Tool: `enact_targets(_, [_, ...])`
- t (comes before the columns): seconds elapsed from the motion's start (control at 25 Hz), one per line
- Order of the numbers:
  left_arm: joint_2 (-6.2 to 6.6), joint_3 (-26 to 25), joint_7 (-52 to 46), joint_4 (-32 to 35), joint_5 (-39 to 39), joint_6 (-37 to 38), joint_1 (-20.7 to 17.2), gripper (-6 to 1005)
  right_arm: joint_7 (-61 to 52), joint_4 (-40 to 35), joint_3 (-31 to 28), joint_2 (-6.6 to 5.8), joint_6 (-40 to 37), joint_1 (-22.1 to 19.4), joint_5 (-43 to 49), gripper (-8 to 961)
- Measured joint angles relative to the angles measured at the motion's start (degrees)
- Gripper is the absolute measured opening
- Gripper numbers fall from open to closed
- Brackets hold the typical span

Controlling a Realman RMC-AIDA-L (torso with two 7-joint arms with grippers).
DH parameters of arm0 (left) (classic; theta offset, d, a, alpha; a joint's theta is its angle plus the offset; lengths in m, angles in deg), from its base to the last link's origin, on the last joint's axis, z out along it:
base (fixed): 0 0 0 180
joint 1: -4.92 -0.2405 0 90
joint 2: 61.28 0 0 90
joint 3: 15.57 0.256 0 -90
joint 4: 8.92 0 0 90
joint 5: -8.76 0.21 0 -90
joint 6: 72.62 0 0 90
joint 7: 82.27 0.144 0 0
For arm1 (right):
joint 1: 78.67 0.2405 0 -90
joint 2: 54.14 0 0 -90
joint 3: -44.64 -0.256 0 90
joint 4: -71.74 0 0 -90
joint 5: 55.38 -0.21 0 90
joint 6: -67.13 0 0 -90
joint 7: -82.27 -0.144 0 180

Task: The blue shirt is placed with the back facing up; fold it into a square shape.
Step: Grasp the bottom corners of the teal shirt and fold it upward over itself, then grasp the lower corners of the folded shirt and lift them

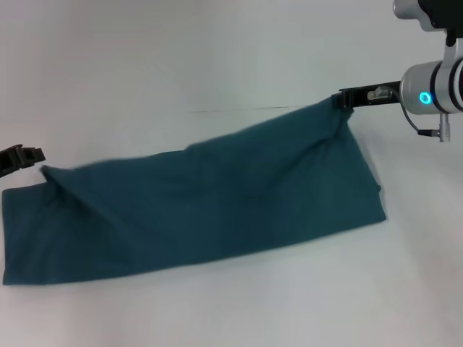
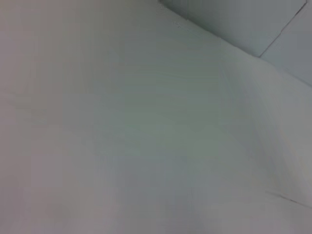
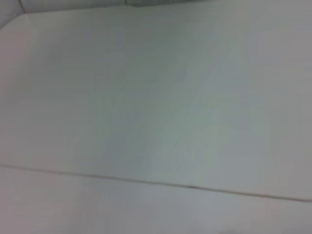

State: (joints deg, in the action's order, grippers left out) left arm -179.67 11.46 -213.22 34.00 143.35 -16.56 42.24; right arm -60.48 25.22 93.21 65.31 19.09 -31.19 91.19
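While the blue shirt (image 1: 202, 206) lies as a long band across the worktop (image 1: 217, 58), only our right gripper (image 1: 346, 100) pinches a far corner closed, lifting it; squaring remains, we judge.

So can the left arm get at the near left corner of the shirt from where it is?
Probably yes. The left gripper sits at the shirt's far left corner; the near corner lies flat, uncovered, nothing between them.
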Motion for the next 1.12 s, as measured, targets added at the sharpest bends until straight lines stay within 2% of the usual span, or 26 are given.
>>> enact_targets(0.12, [-0.68,1.02,1.23,0.06,-0.43,-2.77,-0.15,206,-0.04,2.2,0.15,0.0,3.11,0.64,-0.84,156])
enact_targets(0.32, [-0.91,2.87,1.74,-0.24,-0.52,-6.11,-0.03,414,0.14,5.12,0.23,-0.13,5.85,2.11,-0.8,168])
enact_targets(0.44, [-0.89,2.92,1.85,-0.24,-0.46,-6.44,0.13,479,0.43,6.31,0.31,-0.33,6.11,2.74,-0.69,401])
enact_targets(0.6, [-0.17,2.94,1.56,-0.07,-0.19,-5.07,-0.05,565,0.49,6.43,1.74,-0.51,5.24,2.66,-0.62,638])
enact_targets(0.8, [1.93,2.83,-6.4,2.42,1.01,3.45,-1.88,688,0.51,4.71,2.47,-1.16,1.93,2.42,-0.58,808])
enact_targets(0.88, [1.93,2.95,-10.6,5.54,2.83,7.25,-3.2,761,0.52,4.08,2.47,-1.28,0.99,2.37,-0.58,876])
enact_targets(1.08, [1.16,4.55,-19.09,13.99,7.81,15.57,-6.53,933,0.62,0.91,2.76,-1.49,-1.63,2.17,1.55,901])
enact_targets(1.12, [1.13,5.02,-20.88,15.51,8.91,17.85,-7.16,933,0.63,0.57,2.99,-1.49,-1.78,2.17,2.26,906])
